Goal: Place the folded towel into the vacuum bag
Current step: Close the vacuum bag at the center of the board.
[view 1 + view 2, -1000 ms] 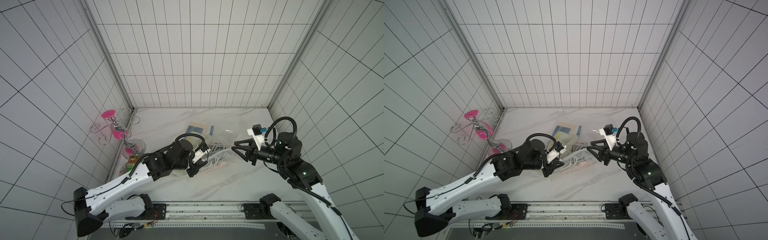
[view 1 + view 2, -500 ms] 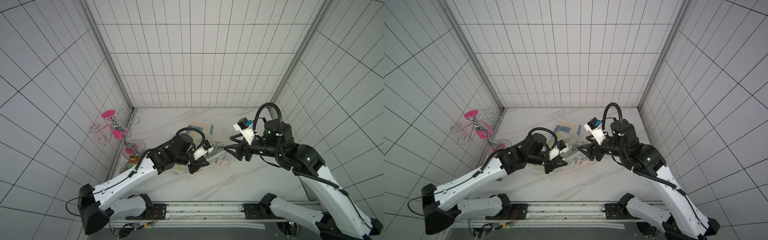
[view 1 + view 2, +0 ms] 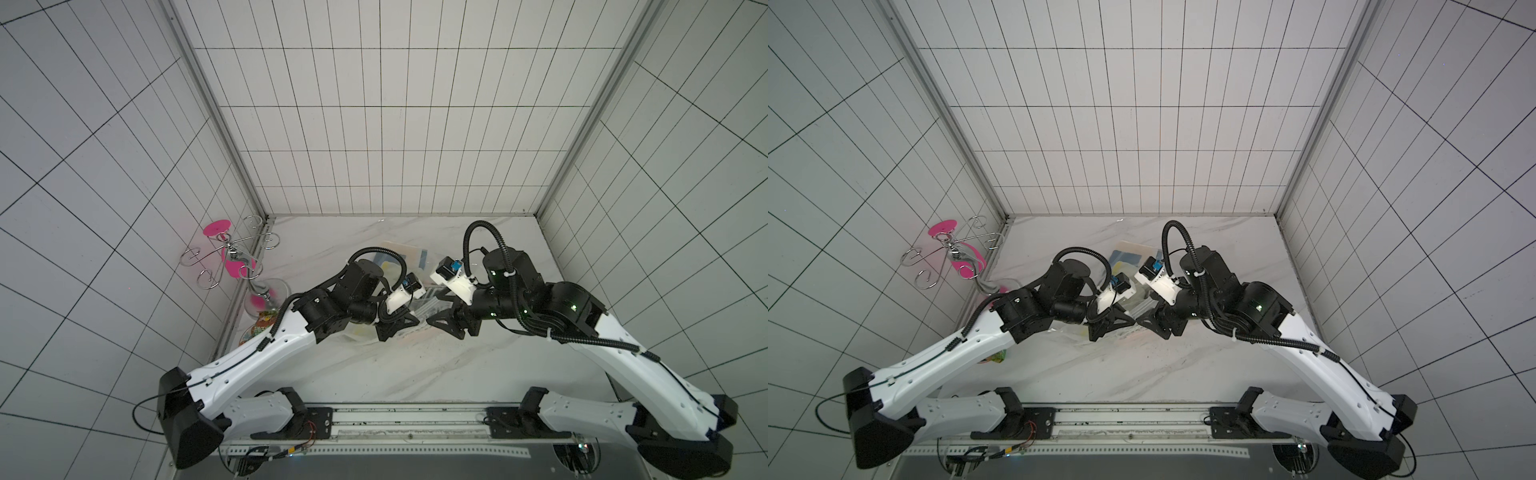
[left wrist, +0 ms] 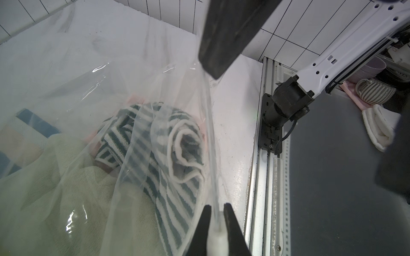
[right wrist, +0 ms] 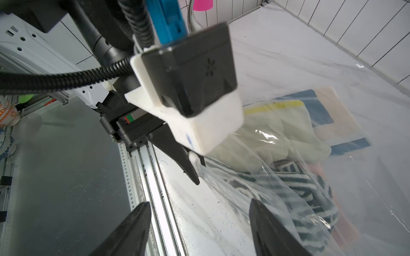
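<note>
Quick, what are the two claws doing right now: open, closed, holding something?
Left claw: closed, pinching the edge of the plastic bag.
Right claw: open, holding nothing.

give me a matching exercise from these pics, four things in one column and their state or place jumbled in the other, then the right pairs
Things
1. left gripper
2. right gripper
3. striped towel
4. wire stand with pink discs

States or places
a. stands by a side wall, apart from both arms
b. jaws wide apart, gripping nothing
c. lies behind clear plastic
d. shut on the edge of the vacuum bag

Pairs: 1-d, 2-b, 3-c, 4-a
</note>
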Controlling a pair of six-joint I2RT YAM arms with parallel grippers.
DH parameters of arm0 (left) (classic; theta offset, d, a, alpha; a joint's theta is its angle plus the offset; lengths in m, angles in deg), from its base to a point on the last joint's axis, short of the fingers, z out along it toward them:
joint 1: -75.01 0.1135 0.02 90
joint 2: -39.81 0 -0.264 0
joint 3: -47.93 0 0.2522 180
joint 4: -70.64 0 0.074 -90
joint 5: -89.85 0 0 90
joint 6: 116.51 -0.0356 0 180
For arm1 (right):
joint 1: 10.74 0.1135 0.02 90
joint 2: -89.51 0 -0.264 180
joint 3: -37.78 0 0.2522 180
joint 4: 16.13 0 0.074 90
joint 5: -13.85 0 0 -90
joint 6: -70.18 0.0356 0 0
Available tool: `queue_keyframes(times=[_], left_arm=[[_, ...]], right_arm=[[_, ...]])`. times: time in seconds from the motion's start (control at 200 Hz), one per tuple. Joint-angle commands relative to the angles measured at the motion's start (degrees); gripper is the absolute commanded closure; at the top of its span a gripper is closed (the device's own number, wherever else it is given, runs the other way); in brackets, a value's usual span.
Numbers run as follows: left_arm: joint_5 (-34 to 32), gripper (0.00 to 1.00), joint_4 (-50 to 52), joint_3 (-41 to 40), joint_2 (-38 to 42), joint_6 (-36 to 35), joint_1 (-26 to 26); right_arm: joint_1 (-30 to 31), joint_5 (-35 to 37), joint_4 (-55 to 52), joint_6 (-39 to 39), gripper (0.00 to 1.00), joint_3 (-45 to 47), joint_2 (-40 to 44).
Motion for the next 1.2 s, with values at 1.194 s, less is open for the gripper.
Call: queue_keyframes(times=[1.194], left_arm=[[3.2, 1.0, -3.6, -0.3, 5.7, -5.4, -2.9]], right_arm=[[-3.5, -10.8, -24.2, -31.9, 0.37, -15.2, -16.2]])
